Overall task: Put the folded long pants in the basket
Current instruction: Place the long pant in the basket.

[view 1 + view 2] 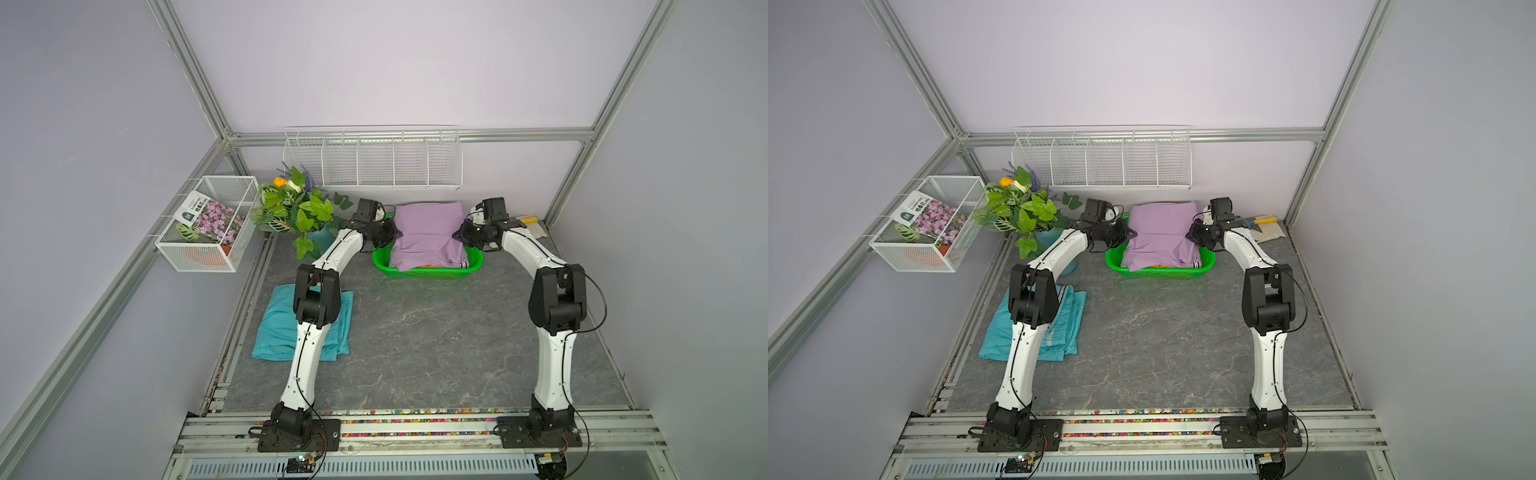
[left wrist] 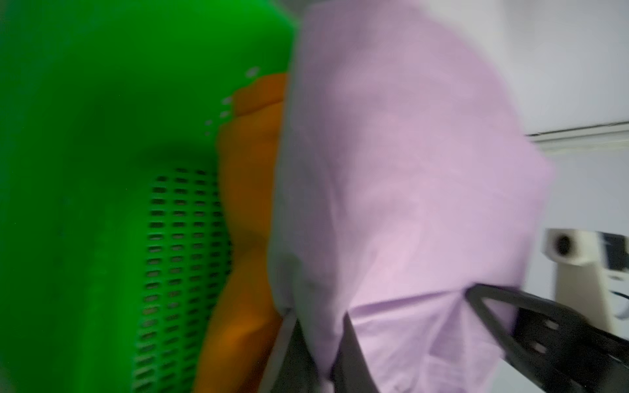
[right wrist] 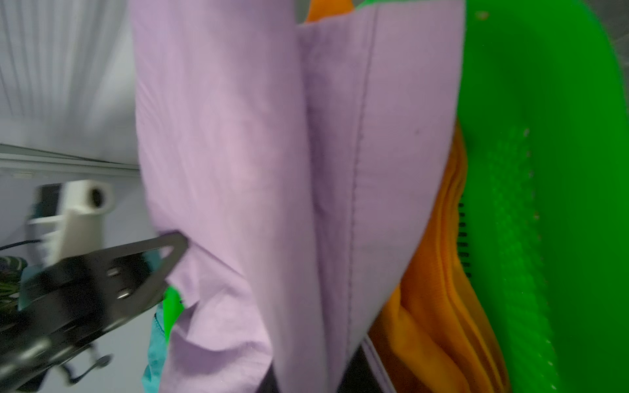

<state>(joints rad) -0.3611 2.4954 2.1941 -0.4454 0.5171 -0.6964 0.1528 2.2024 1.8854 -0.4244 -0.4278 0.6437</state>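
At upper centre of both top views, the green basket [image 1: 428, 272] holds orange pants [image 2: 245, 211] under lilac pants [image 1: 428, 230], left gripper [image 1: 395, 236] and right gripper [image 1: 458, 235] each clamped on a lilac edge; teal pants [image 1: 276, 328] lie lower left on the table [image 1: 436, 336].

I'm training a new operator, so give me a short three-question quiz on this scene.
1. True or false: the teal pants lie in the green basket.
2. The left gripper and right gripper are both shut on: A the teal pants, B the lilac pants, C nothing.
3. Fill in: beneath the lilac pants, the basket holds ___ pants.
Key: 1 false; 2 B; 3 orange pants.
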